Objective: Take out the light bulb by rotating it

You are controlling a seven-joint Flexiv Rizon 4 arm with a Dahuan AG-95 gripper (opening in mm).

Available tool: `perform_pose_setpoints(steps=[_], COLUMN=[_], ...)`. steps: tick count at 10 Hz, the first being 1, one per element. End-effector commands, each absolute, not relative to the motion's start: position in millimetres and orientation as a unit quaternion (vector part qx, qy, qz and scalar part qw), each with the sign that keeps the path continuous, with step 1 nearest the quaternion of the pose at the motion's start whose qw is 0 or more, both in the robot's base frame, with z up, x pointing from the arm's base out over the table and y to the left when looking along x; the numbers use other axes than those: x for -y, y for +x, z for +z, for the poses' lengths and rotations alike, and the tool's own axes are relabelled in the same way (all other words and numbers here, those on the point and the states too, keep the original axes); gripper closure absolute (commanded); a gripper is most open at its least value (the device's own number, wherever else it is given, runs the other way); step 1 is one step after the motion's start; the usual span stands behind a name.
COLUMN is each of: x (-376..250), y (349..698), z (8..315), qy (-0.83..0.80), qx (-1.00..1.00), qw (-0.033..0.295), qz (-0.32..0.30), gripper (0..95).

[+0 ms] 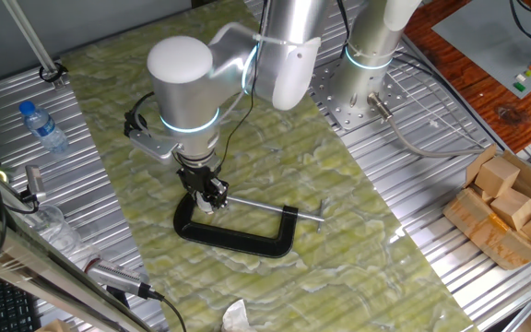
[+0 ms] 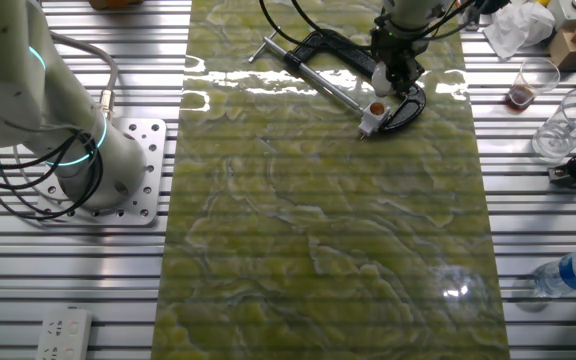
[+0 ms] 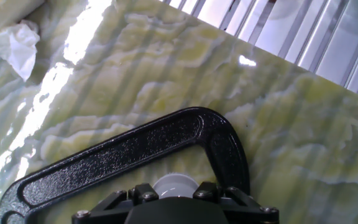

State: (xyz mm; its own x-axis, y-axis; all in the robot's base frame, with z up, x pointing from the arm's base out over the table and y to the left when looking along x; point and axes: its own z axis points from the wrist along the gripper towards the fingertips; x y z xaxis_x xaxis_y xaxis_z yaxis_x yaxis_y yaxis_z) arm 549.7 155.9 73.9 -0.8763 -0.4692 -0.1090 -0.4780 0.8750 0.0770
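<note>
Fingers (image 3: 174, 198) sat either side of the light bulb (image 3: 174, 185), narrow gap, black tips flanking the white dome at the bottom edge of the hand view; whether the pads actually pressed on it could not be told, contact hidden by the hand body. Gripper (image 1: 212, 195) came straight down on the bulb, probably so wrist rotation lined up with the bulb's axis for unscrewing. Bulb was inside the mouth of the black C-clamp (image 1: 247, 238), near its curved end, by the small socket block (image 2: 370, 117); the clamp likely pinned the socket so it would not spin with the bulb. Clamp lay flat on the green marbled mat (image 2: 318, 250) on the slatted metal bench (image 1: 413, 184), screw rod (image 1: 275, 208) pointing away from the arm. Plastic bottle (image 1: 42, 125), cardboard box of wood blocks (image 1: 510, 207) well apart at the edges, out of the way.
</note>
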Motion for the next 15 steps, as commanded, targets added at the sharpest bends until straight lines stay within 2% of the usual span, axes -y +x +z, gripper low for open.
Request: perform_pose_setpoints(steps=[1, 15], x=[-156.5, -156.4], y=[550.1, 565.9], z=[74.4, 63.4], qy=[-0.246, -0.256], qx=[-0.967, -0.962], qw=[0.044, 0.076], qz=[0.051, 0.05], gripper=[95.0, 95.0])
